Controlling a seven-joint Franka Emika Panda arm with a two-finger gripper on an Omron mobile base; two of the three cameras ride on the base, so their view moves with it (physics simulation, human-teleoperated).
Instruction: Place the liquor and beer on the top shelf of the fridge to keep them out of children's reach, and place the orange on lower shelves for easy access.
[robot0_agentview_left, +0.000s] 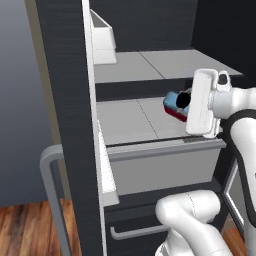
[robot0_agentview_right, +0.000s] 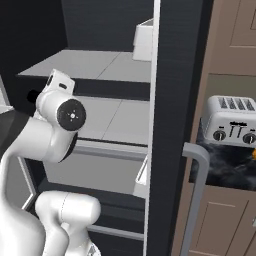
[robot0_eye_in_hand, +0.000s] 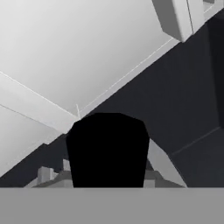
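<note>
Now, from the left base view, the liquor (robot0_agentview_left: 175, 106) lies tipped on its side in front of the white hand, up inside the open fridge (robot0_agentview_left: 65, 100), over the second pale shelf and below the top shelf (robot0_agentview_left: 150, 65). Its black cap points at the hand, so the tool (robot0_agentview_left: 186, 100) looks to be gripping it near the cap, but the fingers are hidden there. From the right base view, the arm reaches into the fridge and a toaster (robot0_agentview_right: 231, 120) sits on the table (robot0_agentview_right: 220, 170) far to the right. From the hand view, the black cap (robot0_eye_in_hand: 107, 148) sits right at the tool, with shelf above. I think the bottle is hard, smooth, a bit heavy and breakable, so hold its flat sides firmly.
</note>
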